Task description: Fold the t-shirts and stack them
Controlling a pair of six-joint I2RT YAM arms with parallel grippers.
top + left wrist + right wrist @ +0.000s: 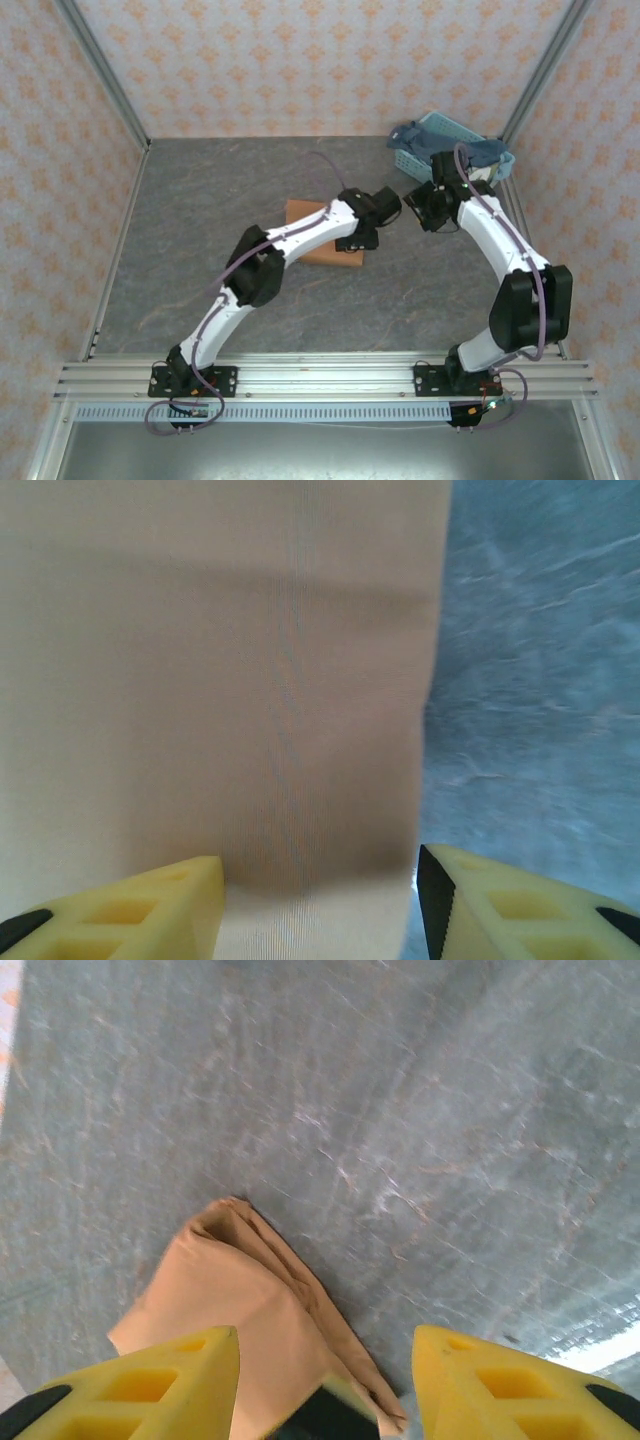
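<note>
shirt: folded orange-brown cloth tee; I reckon soft, light, floppy; pinch at folded edge
left gripper, right gripper: both spread, empty

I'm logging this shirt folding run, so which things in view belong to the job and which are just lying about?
Job: folded orange-brown t-shirt; dark blue t-shirts at the far right.
Lying about: light-blue lattice basket holding them.
</note>
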